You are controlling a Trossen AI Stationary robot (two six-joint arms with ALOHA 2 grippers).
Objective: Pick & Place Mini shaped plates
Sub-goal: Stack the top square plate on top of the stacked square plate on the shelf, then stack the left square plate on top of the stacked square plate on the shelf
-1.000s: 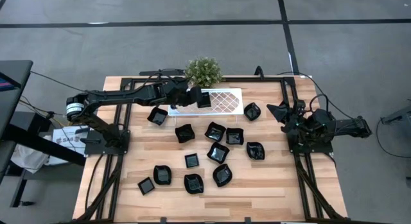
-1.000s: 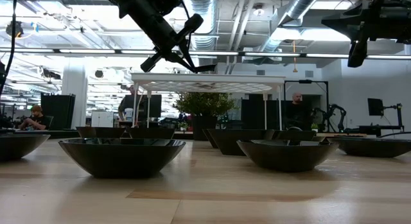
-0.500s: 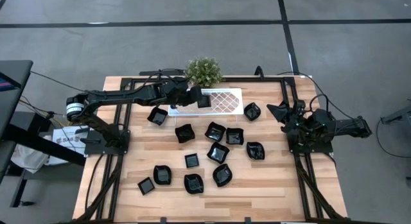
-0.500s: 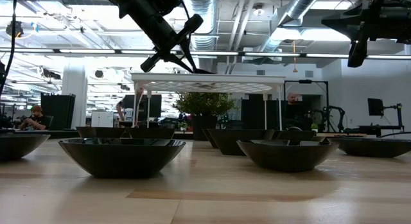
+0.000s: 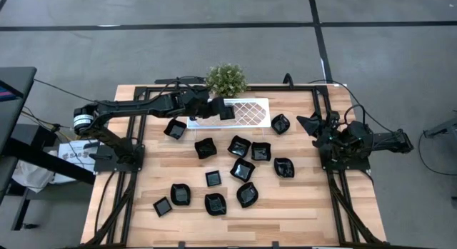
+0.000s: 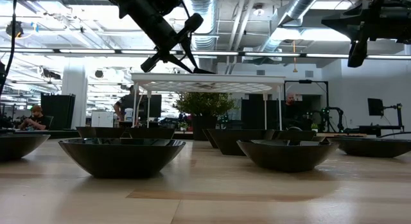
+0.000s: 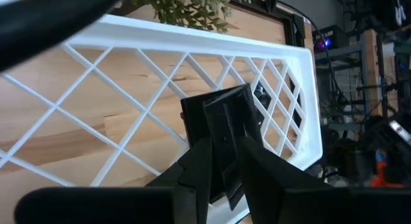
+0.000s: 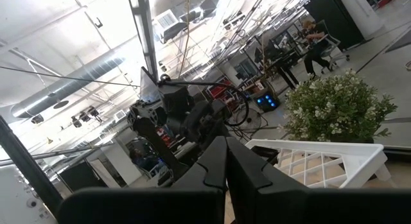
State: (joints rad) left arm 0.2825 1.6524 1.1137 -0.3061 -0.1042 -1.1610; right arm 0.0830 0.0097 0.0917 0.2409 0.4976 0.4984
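Left wrist view: the left gripper [image 7: 221, 161] is straddling the rim of a plate [image 7: 225, 118] on the tray [image 7: 302, 95], jaws slightly parted (glossy, stiff, likely slippery, best pinched at its rim), while the right gripper [image 8: 226, 161] is waiting closed.

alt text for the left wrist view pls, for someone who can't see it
Seen past the left gripper, its two dark fingers straddle a small square black plate lying on the white lattice tray, with light wooden table showing through the diamond openings. Green plant leaves show just beyond the tray's far rim.

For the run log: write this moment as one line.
left gripper: over white tray, plate between fingers | right gripper: shut, parked right | loose plates: on table
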